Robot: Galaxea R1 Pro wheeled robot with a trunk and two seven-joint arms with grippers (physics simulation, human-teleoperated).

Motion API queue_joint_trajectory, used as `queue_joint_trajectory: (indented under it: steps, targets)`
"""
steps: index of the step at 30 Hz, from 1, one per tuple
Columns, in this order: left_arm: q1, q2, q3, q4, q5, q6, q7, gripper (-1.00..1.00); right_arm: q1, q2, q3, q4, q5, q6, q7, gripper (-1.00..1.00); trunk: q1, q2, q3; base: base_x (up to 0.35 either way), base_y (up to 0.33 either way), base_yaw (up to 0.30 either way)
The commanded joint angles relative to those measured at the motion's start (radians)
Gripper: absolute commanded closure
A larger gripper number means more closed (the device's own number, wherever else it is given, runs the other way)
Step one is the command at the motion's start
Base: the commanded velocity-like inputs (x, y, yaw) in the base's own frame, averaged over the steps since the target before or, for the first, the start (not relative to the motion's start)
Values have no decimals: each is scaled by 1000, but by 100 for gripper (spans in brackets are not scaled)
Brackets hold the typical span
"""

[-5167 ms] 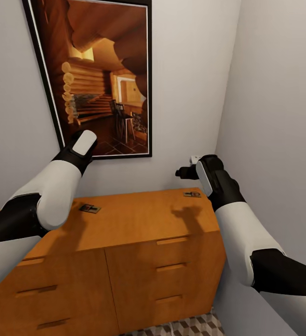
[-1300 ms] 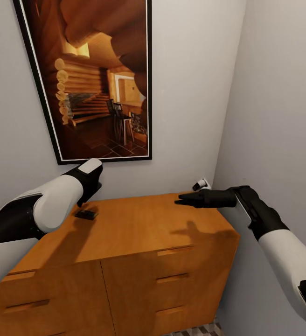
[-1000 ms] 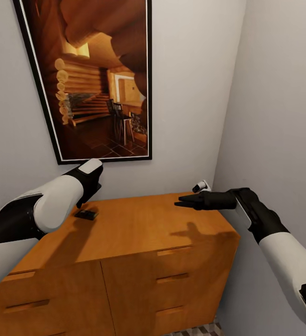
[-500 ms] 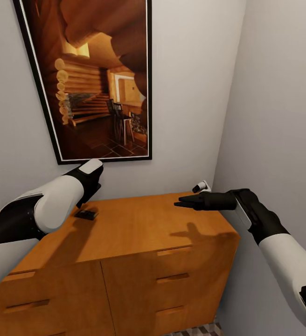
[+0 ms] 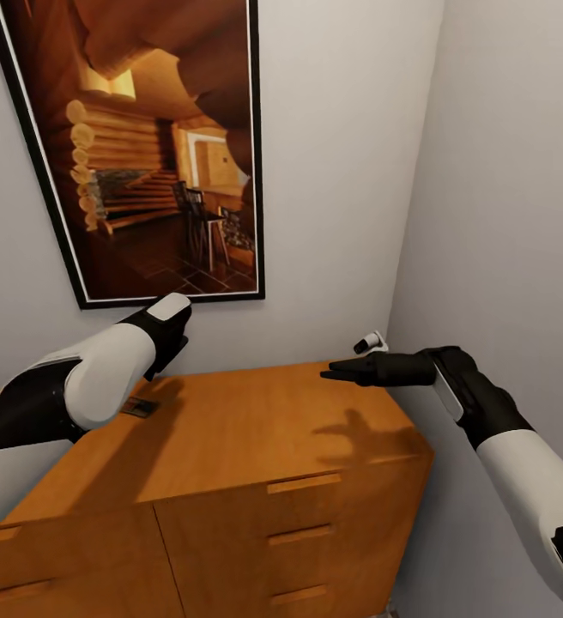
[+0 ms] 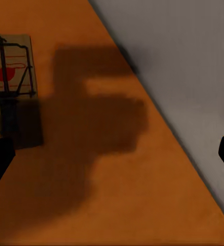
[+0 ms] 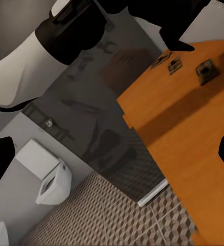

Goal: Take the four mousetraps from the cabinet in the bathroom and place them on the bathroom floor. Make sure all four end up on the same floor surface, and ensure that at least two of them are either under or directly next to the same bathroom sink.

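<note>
Three mousetraps (image 7: pixel 186 65) lie before you on the orange cabinet (image 5: pixel 256 429) top, below a framed picture (image 5: pixel 136 154). Your left gripper (image 6: pixel 112 154) and right gripper (image 7: pixel 112 154) are both spread, empty. No writing legible.

Three mousetraps (image 7: pixel 206 70) (image 7: pixel 174 66) (image 7: pixel 160 60), one cabinet (image 5: pixel 256 446), one framed picture (image 5: pixel 144 146), one toilet (image 7: pixel 47 174), two arms.
</note>
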Motion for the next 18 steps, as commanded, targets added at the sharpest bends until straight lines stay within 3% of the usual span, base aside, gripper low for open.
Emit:
queue_joint_trajectory:
  steps: [1,8,18]
  targets:
    - [0,-1,7,-2,-9,7,3,-100,-1,-1,3,-2,-4,10,2,-100,0,-1,-1,61,-58,0]
    - [20,0,7,-4,-14,-4,-2,-100,0,-1,3,-12,-4,11,2,-100,0,-1,-1,14,-13,0]
    - [36,5,6,-16,-64,-15,5,-100,6,-1,3,-13,-4,11,2,-100,0,-1,-1,1,-1,0]
